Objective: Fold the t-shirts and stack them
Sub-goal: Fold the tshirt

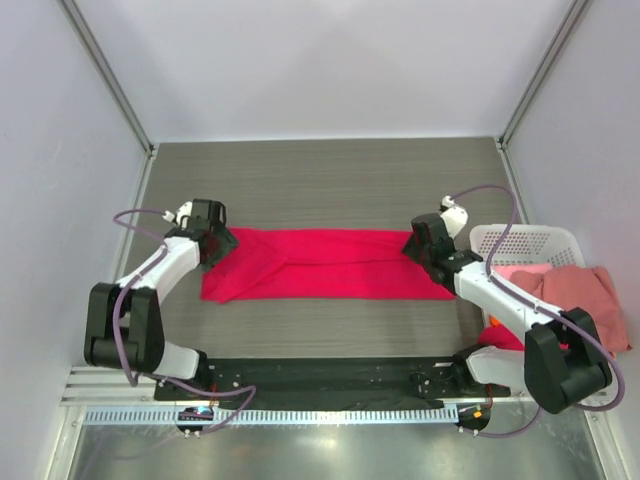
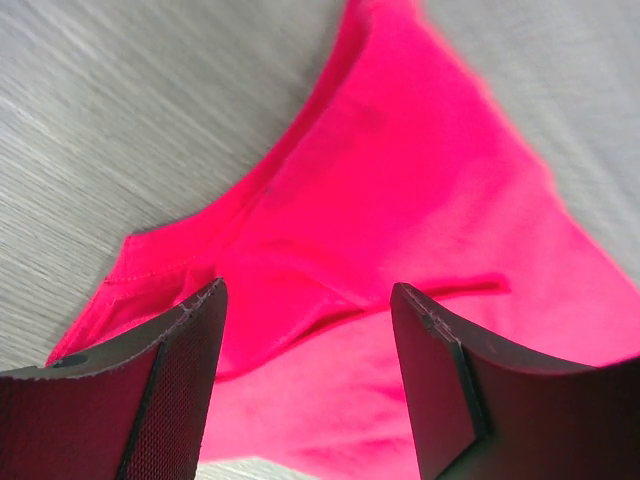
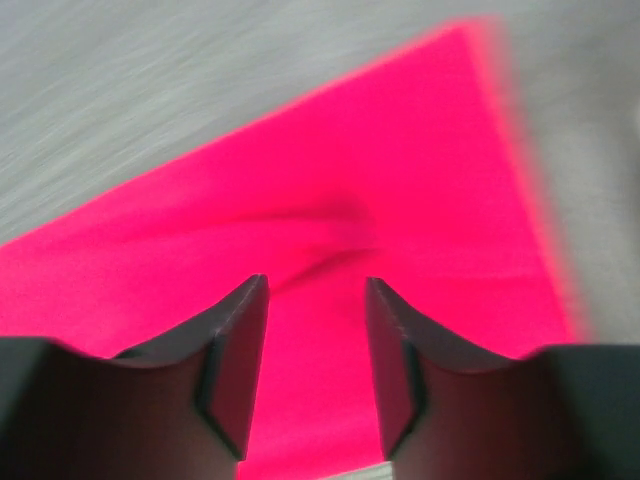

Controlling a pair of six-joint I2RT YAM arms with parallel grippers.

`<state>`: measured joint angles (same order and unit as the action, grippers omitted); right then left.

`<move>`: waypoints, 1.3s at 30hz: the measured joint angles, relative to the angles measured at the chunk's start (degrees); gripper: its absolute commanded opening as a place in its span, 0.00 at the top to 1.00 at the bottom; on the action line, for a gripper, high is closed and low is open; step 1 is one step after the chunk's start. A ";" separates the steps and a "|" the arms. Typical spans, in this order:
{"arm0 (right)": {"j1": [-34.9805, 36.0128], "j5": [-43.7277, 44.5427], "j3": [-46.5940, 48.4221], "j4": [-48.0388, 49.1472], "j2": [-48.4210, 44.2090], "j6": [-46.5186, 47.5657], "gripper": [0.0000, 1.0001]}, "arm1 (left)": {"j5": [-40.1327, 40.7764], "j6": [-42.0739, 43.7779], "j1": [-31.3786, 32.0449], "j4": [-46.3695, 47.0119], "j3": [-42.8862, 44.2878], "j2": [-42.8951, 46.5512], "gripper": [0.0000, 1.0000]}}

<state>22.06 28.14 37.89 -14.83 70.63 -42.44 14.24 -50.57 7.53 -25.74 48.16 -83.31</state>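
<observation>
A crimson-red t-shirt point(image 1: 325, 264) lies folded into a long band across the middle of the table. My left gripper point(image 1: 215, 245) is over its left end, open and empty; the left wrist view shows the red cloth point(image 2: 400, 220) between and beyond its fingers point(image 2: 190, 360). My right gripper point(image 1: 420, 245) is over the band's right end, open and empty above the cloth point(image 3: 330, 230). A salmon-pink t-shirt point(image 1: 580, 295) lies heaped in and over the white basket point(image 1: 525, 240) at the right. A bit of red cloth point(image 1: 505, 338) shows below the basket.
The grey wood-grain table point(image 1: 320, 180) stretches behind the band. White walls and metal posts enclose the table. A black base plate point(image 1: 320, 375) with the arm mounts lies along the near edge.
</observation>
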 measured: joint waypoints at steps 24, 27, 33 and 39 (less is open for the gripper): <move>19.71 -54.18 41.48 26.69 46.88 9.99 0.40 | -2.78 -3.32 -1.07 -8.39 20.39 -16.59 0.32; 19.71 -57.09 46.60 27.30 53.02 9.14 0.40 | -2.86 -3.50 -1.09 -9.90 22.34 -18.27 0.32; 19.71 -61.00 53.70 27.32 62.82 7.48 0.43 | -2.93 -3.56 -1.09 -12.00 22.40 -22.25 0.33; 19.56 -64.15 53.68 29.09 64.43 5.84 0.54 | -2.93 -3.54 -1.22 -14.21 24.96 -24.90 0.34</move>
<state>41.63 -36.01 91.57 14.26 135.06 -36.60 11.31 -54.11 6.31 -39.94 73.12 -108.20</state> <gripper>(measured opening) 0.516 0.670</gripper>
